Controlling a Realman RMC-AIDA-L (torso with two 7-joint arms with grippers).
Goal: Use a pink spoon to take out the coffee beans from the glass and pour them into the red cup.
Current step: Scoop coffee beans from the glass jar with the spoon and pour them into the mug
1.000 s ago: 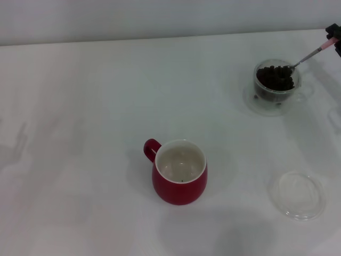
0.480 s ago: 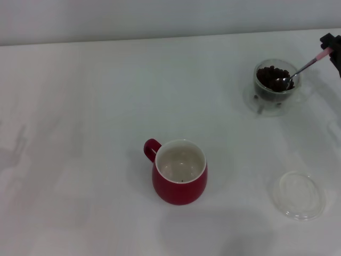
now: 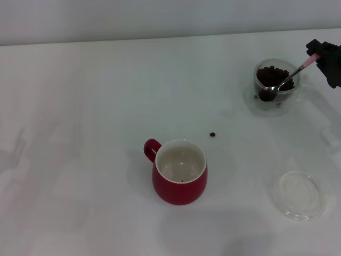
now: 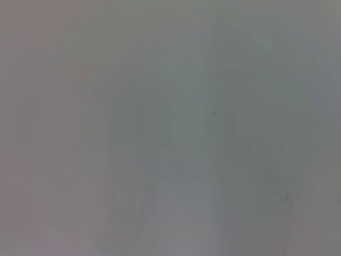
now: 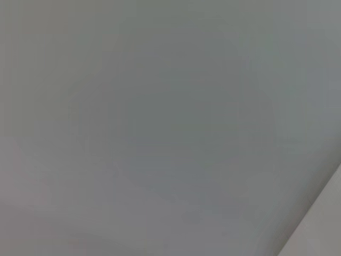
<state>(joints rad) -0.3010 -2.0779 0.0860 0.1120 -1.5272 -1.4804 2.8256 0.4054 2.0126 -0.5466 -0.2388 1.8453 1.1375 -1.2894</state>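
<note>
Nearest you sits the clear lid at the right, flat on the white table; just left of it stands the red cup, upright, its cream inside showing only a speck or two, handle turned to the far left. You have open table on every side of it, so the approach is free.

Beyond the cup a single stray bean lies on the table, between cup and glass — evidence, I judge, that the load spills easily.

Farther off, at the right edge, the glass holds the coffee beans. The pink spoon slants down over its near rim, bowl loaded. The right gripper is clamped on the pink handle.

You are at the lift-out step. Next, carry the spoon level and slowly across to the cup, then tip. The left arm is out of view.
</note>
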